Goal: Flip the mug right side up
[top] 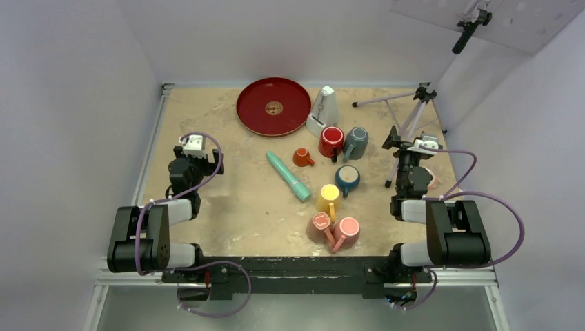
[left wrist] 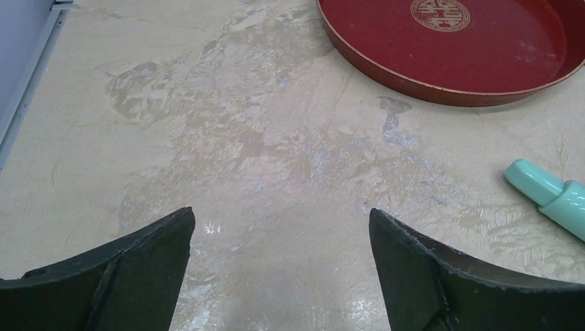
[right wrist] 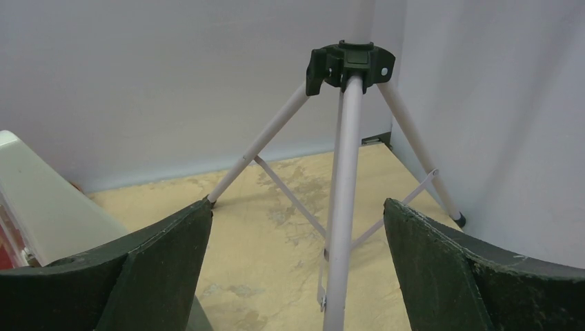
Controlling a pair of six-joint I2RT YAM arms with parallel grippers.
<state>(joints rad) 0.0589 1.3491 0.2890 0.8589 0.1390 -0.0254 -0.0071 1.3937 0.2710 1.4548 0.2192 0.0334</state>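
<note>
Tan table (top: 227, 207), overhead-only mugs (top: 331, 141), right-wrist tripod (right wrist: 343, 207)

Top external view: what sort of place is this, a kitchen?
Probably a robotics lab test cell, not a kitchen: left arm and right arm bolted at the table edge, a tripod standing on it, and mugs laid out inside plain walls.
</note>
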